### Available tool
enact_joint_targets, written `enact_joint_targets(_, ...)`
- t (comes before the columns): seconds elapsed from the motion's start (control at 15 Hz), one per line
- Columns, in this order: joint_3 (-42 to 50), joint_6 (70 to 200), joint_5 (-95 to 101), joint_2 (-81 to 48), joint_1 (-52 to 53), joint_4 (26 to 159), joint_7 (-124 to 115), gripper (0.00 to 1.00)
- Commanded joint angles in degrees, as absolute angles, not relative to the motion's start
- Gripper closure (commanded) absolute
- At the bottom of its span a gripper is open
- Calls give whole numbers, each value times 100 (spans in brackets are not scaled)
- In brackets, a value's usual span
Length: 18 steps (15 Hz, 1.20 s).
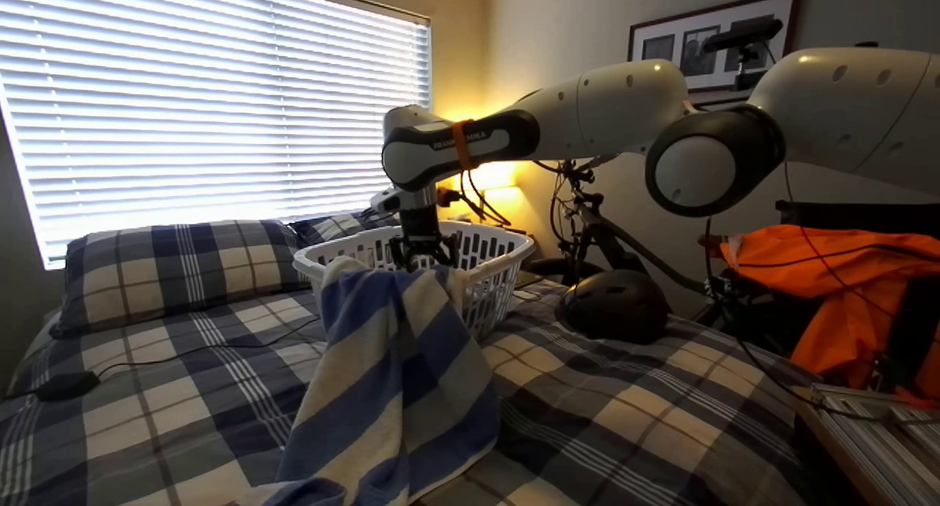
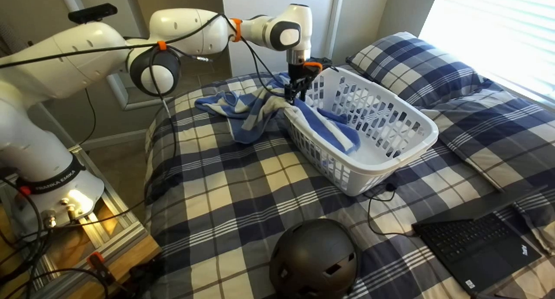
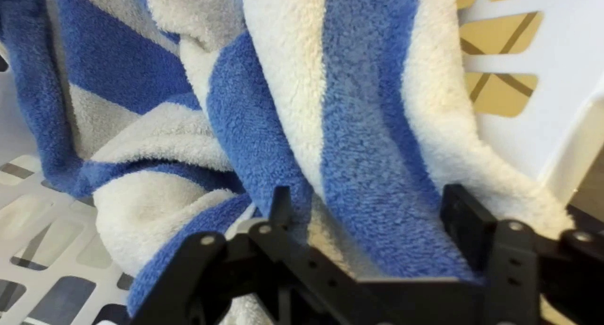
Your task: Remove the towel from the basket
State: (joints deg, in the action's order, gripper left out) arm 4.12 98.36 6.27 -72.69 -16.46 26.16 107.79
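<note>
Bed point(image 2: 217, 182), basket point(image 2: 390, 162), and a towel point(image 1: 411, 388) slung over the rim, part in, part out.
The end effector point(image 3: 370, 200) stands over the towel at the rim, its 2 fingers point(image 3: 462, 212) apart with a fold between them; I cannot tell if they touch it. Likely trouble, judged from here: a sideways pull could drag the basket; a shallow pinch could let the thick fold slip; closing too near the rim could catch it.

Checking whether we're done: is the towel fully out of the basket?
No, in an exterior view part of the towel lies inside the basket.
</note>
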Motion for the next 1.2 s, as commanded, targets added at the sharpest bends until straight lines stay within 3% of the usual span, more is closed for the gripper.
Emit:
enact_joint_targets(0.0, 424, 9424, 690, -7306, -1545, 2548, 10864, 49)
enact_joint_targets(0.47, 393, 8540, 583, -6436, -1435, 2685, 10246, 96)
enact_joint_targets(0.87, 152, 7469, 449, -5456, -1137, 2635, 10190, 98)
enact_joint_targets(1.13, 213, 7997, 587, -5409, -1072, 2520, 10213, 99)
